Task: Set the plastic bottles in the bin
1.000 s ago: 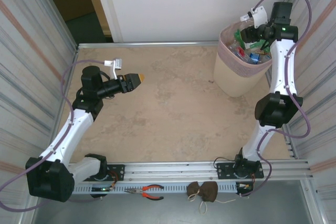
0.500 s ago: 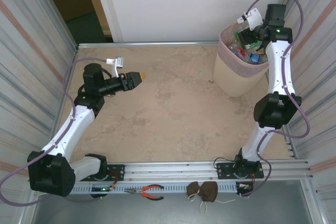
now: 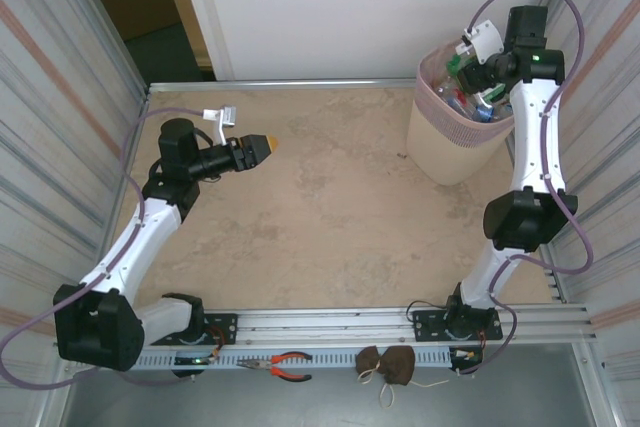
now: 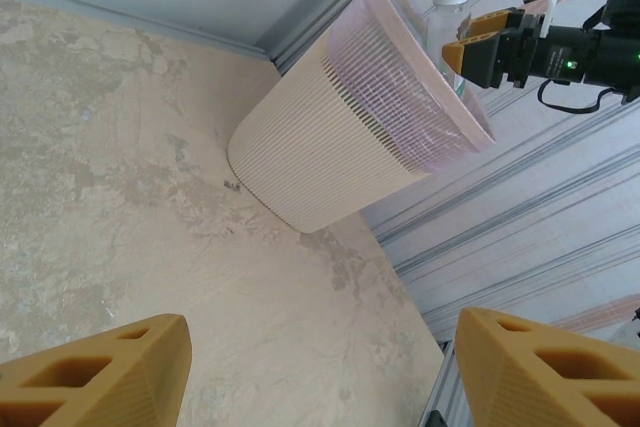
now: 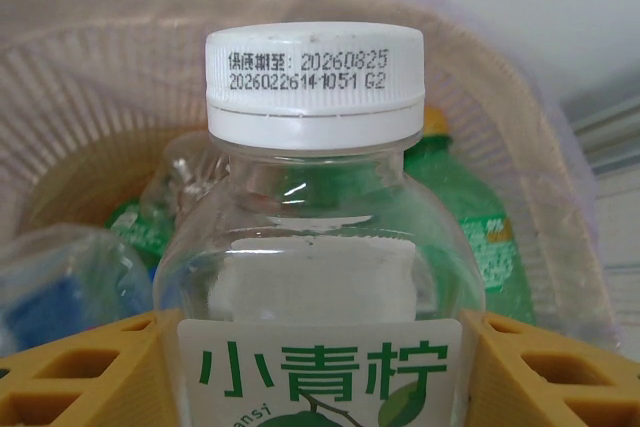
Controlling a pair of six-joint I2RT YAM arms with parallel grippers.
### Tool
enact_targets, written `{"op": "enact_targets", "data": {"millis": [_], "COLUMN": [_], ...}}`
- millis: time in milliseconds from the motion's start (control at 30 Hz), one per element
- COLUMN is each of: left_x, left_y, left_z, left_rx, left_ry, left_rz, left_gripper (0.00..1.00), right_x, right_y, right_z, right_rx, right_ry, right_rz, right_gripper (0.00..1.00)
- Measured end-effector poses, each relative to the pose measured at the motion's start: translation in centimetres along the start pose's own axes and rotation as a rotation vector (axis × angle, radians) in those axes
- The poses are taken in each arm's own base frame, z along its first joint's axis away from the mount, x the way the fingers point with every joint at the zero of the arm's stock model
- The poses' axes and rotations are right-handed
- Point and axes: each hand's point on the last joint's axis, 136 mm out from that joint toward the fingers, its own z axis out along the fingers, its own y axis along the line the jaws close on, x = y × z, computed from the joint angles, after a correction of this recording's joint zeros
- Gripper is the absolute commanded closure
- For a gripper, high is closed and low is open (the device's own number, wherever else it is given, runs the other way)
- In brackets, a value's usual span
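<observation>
Two yellow fingers (image 5: pixel 80 372) of the right pincer (image 5: pixel 320 387) are clamped on the sides of one clear bottle (image 5: pixel 315 237). Its cap (image 5: pixel 314 77) is white, printed with black date codes; its label is white with green characters. The bottle is held above the open mouth of the pale pink latticed bin (image 5: pixel 90 77), where a green bottle (image 5: pixel 470 237) lies. Left pincer (image 4: pixel 320 367): fingers apart, empty, over the tabletop (image 4: pixel 120 197).

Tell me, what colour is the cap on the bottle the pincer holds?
The bottle has a white cap with black printed digits, clearest in the right wrist view.
</observation>
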Motion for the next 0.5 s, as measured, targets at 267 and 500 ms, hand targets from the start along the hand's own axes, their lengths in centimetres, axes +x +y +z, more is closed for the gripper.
{"op": "enact_targets", "data": {"millis": [267,500], "left_x": [0.0,0.0], "left_y": [0.0,0.0], "left_z": [0.2,0.2], "left_rx": [0.007,0.007], "left_ry": [0.003,0.003], "left_rz": [-0.006,-0.006], "left_gripper": [0.3,0.3], "right_x": [2.0,1.3], "right_y": [0.9,0.8], "right_z": [0.6,-0.1], "right_rx": [-0.023,0.001], "right_ry": [0.074,0.056], "right_rz": [-0.003,0.0], "right_gripper": [0.19,0.17]}}
